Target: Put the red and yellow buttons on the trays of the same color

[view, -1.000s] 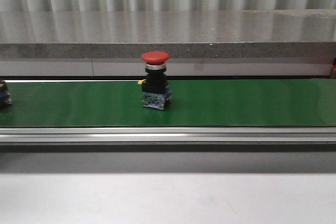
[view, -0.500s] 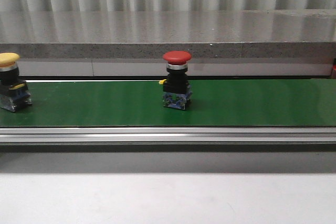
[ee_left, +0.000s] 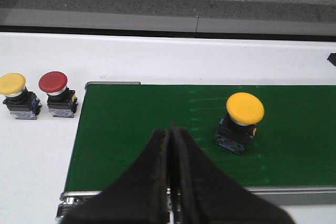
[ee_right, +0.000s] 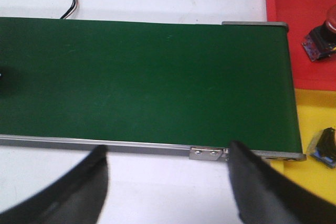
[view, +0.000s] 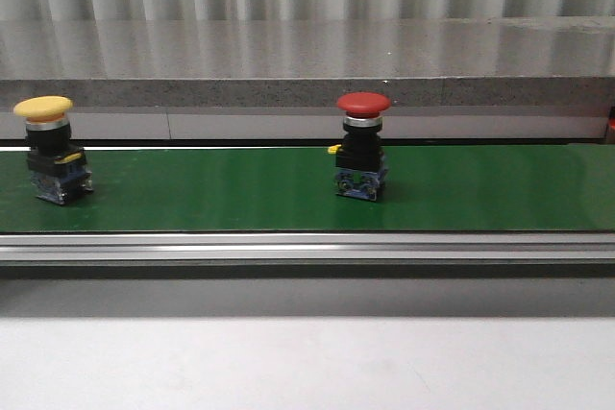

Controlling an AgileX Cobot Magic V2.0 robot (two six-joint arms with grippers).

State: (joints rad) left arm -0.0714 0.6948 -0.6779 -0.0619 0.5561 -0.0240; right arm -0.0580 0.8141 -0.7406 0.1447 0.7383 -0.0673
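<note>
Now you have a red mushroom button (view: 363, 153) upright mid-belt and a yellow mushroom button (view: 48, 146) far left on the green conveyor belt (view: 211, 194). Your red tray (ee_right: 299, 24) and yellow tray (ee_right: 310, 114) each hold one partly visible button. Left gripper (ee_left: 170, 135) jaws are pressed together; right gripper (ee_right: 168, 177) jaws are spread wide.

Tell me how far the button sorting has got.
Not done yet: one button lies on the red tray, another on the yellow tray. In hand: nothing; the left claw is shut and empty, the right claw open. Left: a red button and a yellow button on the green belt, plus two more waiting beside it.
</note>
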